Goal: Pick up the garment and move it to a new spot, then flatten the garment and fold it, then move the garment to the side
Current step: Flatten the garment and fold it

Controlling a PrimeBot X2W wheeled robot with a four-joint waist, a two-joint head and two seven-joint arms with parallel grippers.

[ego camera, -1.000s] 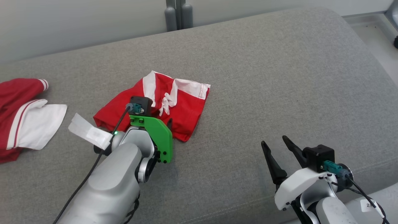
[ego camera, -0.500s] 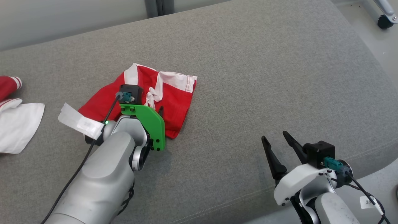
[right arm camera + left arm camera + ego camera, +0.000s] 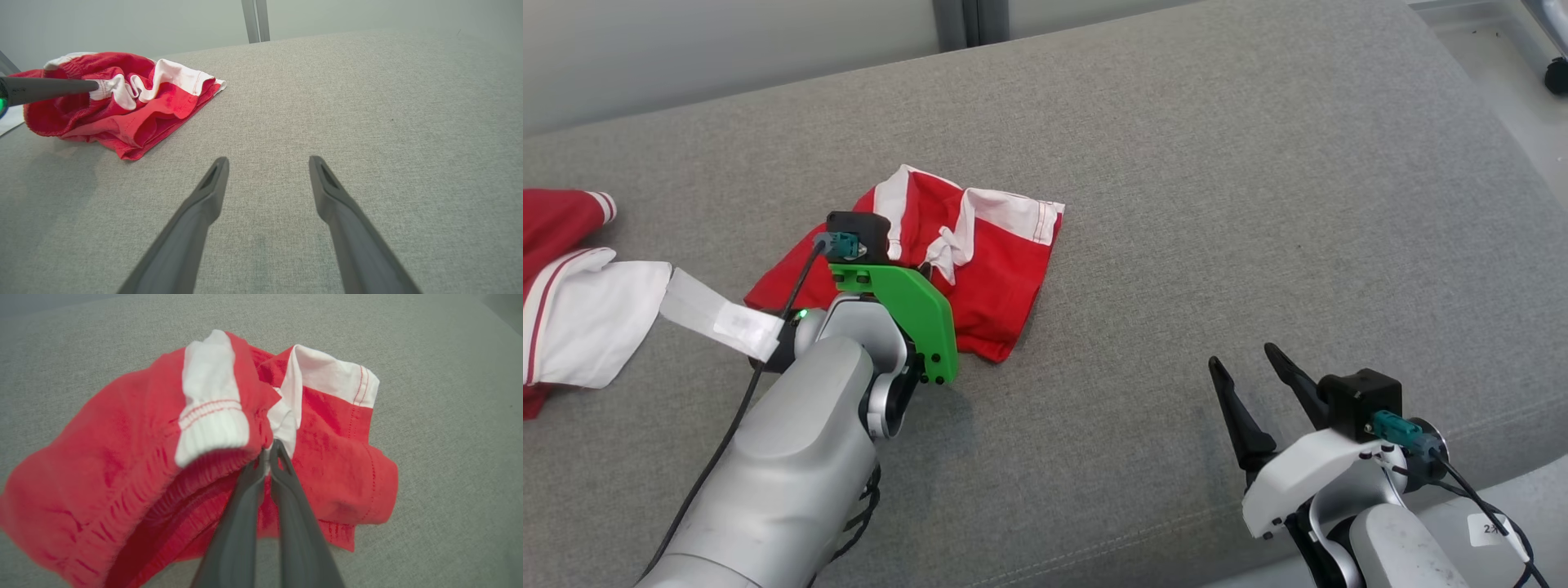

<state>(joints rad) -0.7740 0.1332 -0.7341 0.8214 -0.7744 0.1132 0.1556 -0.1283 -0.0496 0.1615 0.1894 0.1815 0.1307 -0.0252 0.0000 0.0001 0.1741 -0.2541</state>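
The garment [image 3: 988,269] is a crumpled pair of red shorts with white panels, lying on the grey sofa cushion [image 3: 1217,204]. My left gripper [image 3: 270,451] has its fingers pinched together on a fold of the garment [image 3: 318,428] beside the white waistband. From the right wrist view, the left fingers [image 3: 53,89] reach into the garment [image 3: 130,102] from the left. My right gripper [image 3: 1245,367] hovers open over bare cushion at the lower right, well apart from the garment, with nothing between its fingers [image 3: 212,183].
Another red and white piece of clothing [image 3: 580,302] lies at the cushion's left edge. A white tag [image 3: 719,317] hangs from my left wrist. The cushion's front edge [image 3: 1094,563] runs near the bottom, and grey posts [image 3: 968,20] stand behind the sofa.
My left gripper has shut on a fold of the garment. The head camera has shifted, so the whole scene sits a little differently. The right gripper stays open in place.
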